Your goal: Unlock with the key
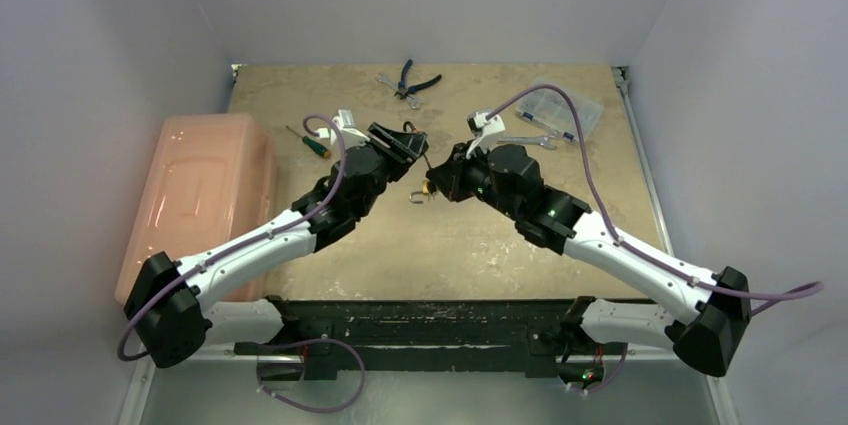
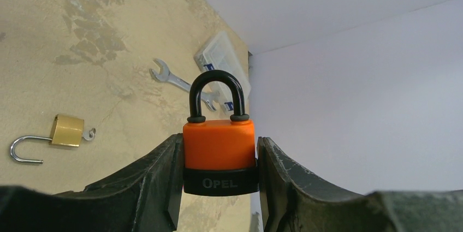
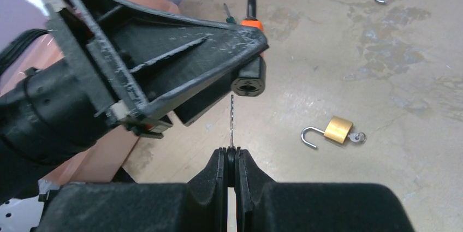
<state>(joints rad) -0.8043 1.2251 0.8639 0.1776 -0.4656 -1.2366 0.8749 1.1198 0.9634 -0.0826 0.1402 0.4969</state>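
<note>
almost touching: key point(image 3: 232, 118) tip and the orange padlock point(image 2: 218, 155)
left gripper point(image 2: 219, 142) clamps the orange padlock by its sides, shackle closed; right gripper point(image 3: 231, 154) pinches the key, its tip just below the lock's bottom face.

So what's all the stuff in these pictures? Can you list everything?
table: 1, beige, under everything
orange padlock: 1, orange and black, held up in the air
keys: 2, silver, one just below the orange padlock, one in the brass padlock
brass padlock: 1, gold, open, mid-table
wrenches: 2, silver, far side
pliers: 1, blue handles, far edge
screwdriver: 1, green handle, left side
box: 1, clear, far right
tub: 1, pink, left of table
left gripper: 1, black, clamping the orange padlock
right gripper: 1, black, pinching the key
</note>
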